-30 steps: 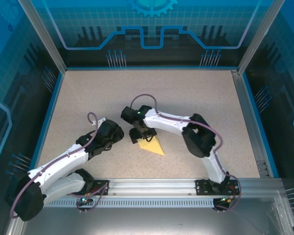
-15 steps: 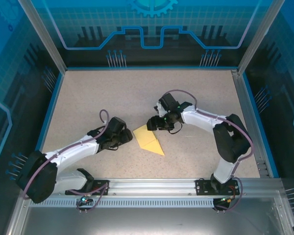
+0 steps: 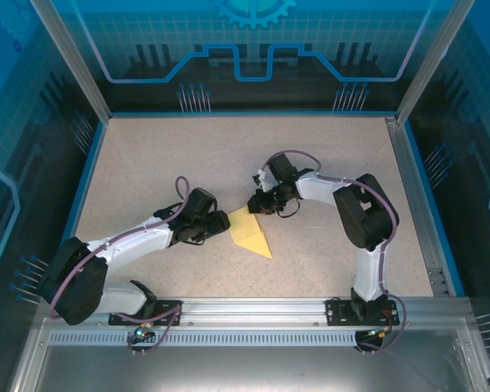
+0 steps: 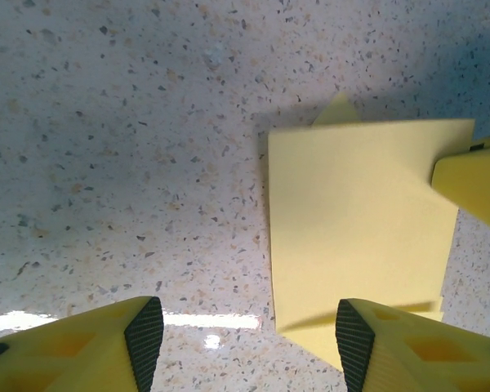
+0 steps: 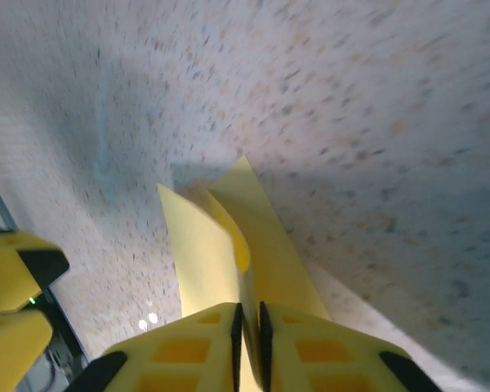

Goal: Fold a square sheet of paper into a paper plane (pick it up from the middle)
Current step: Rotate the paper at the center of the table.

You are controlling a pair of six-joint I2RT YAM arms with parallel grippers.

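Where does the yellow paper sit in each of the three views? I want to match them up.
Top external: yellow paper near the middle of the speckled table.
Left wrist: right of centre, lying on the table.
Right wrist: lower middle, pinched by the right end effector.
Shared landmark: the speckled table surface under the paper in all three.

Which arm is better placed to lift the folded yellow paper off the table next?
Right. The right gripper is pinched on a raised flap of the paper plane; the left gripper stands open at its edge.
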